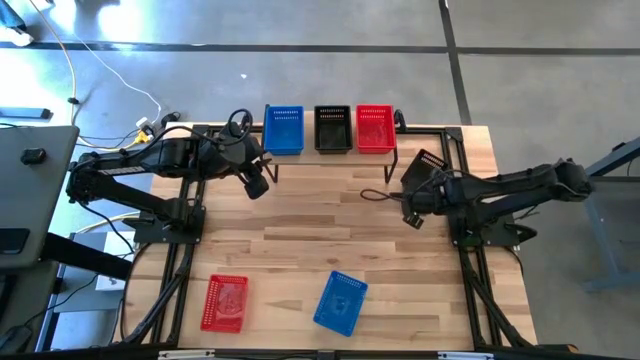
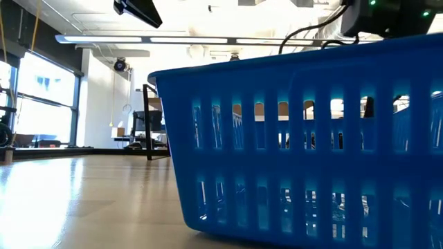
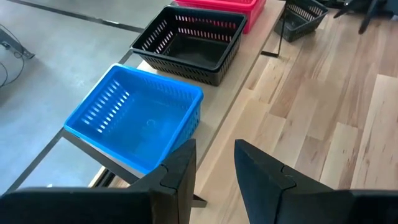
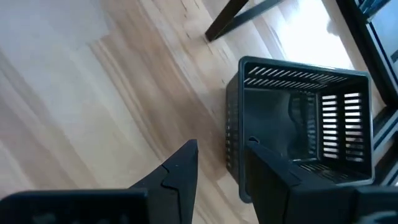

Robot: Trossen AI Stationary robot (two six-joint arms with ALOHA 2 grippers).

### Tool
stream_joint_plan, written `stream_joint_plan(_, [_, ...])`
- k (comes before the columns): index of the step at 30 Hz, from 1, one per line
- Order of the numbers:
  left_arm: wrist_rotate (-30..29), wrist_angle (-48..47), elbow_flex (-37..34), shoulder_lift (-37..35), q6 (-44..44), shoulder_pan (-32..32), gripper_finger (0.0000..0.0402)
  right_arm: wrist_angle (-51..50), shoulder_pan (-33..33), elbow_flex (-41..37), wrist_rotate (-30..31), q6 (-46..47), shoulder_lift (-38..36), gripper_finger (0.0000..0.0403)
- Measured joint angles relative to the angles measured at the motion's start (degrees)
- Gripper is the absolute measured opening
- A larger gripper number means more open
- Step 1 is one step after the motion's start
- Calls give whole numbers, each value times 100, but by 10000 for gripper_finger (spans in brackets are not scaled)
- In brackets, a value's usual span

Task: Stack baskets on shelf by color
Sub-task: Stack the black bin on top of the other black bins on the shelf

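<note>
Blue basket [image 2: 304,145] cut off right

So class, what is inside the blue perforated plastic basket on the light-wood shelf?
The blue perforated plastic basket on the light-wood shelf shows only its own bare blue floor. Any basket nested beneath cannot be told.

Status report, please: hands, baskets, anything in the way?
Left hand open, empty, by shelf's blue basket. Right hand open over loose black basket. Nothing blocking.
</note>
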Motion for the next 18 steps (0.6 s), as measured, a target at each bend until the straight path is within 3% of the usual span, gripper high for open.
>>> stream_joint_plan(8, [-51,2,0,0,0,0,99,255,-561,0,-242,-296,245,115])
stream_joint_plan(18, [-136,0,0,0,46,2,99,481,-944,2,-296,-530,1185,115])
